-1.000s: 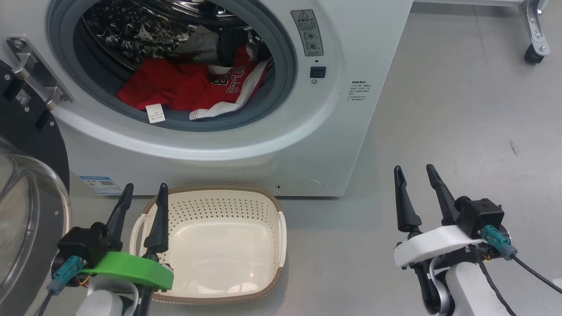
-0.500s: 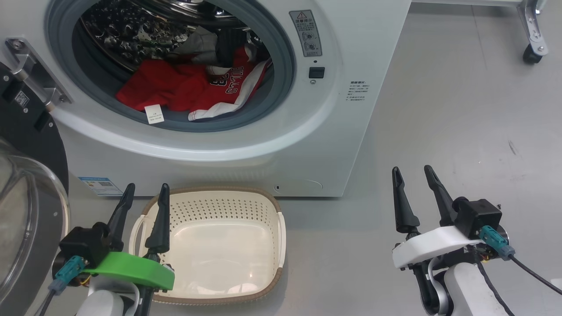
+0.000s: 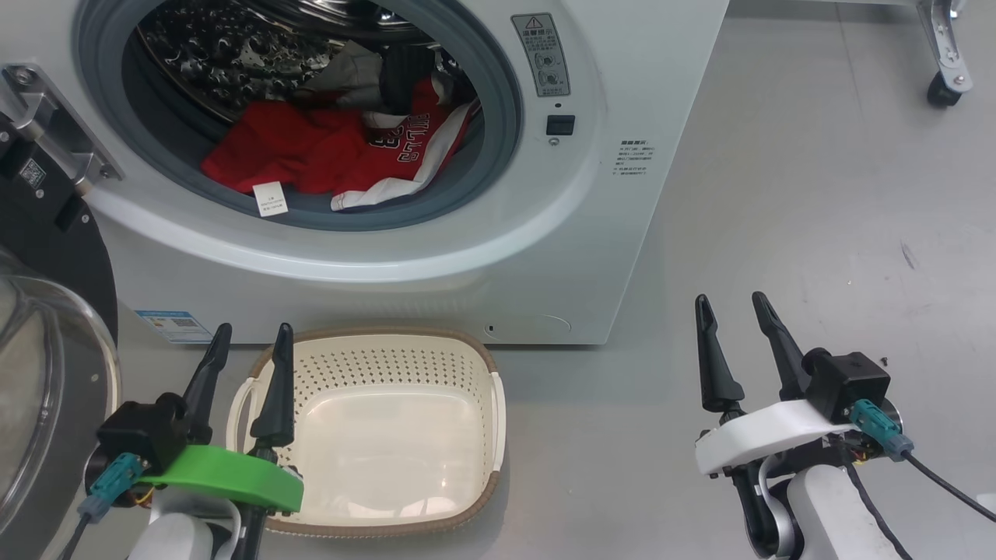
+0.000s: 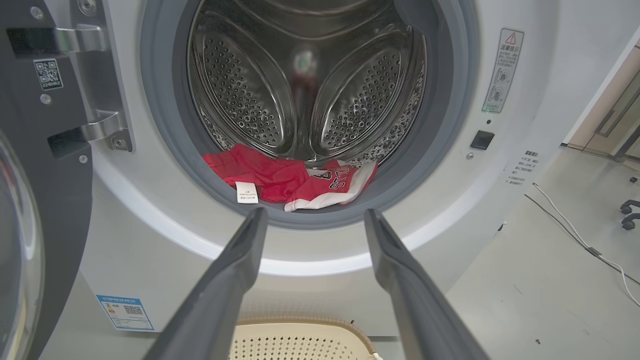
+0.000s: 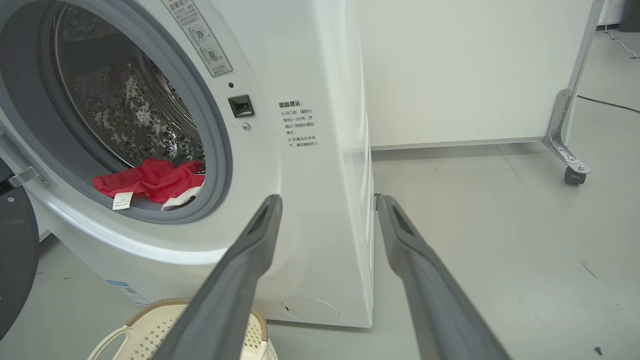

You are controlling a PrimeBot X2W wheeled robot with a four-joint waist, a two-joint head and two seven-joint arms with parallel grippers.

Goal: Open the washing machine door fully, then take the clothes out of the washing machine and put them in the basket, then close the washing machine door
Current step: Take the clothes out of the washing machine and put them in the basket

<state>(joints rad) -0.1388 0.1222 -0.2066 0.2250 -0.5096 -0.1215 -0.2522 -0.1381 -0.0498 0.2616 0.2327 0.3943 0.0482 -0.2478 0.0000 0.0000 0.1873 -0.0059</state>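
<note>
- We note the washing machine [image 3: 436,257] across the head view from 10 to 1 o'clock, with its round opening uncovered.
- The washing machine door [image 3: 54,249] stands swung out at 9 o'clock. Its black rim and clear glass bowl sit at the frame edge, hung on a metal hinge bracket [image 3: 47,117].
- The clothes [image 3: 311,152] lie low in the steel drum [image 3: 202,54], toward 11 o'clock. Red jersey fabric with white trim spills onto the grey gasket [image 3: 498,117], and a white label [image 3: 270,199] hangs at the front edge.
- The basket [image 3: 373,336] sits on the grey floor [image 3: 817,194] at 6 to 7 o'clock, just in front of the machine's base.
- We log the left gripper [image 3: 254,328] at 7 o'clock, released, its fingers spread and grasping nothing. Its tips show against the basket's left rim; we cannot tell its height above it.
- In the left wrist view its fingers frame the lower lip of the opening, below the clothes.
- We log the right gripper [image 3: 731,298] at 4 o'clock, released, its fingers parted over bare floor, apart from the machine's right corner.
- A blue sticker [image 3: 165,325] sits low on the machine front at 8 o'clock.
- A caster wheel [image 3: 940,89] stands at 2 o'clock.
</note>
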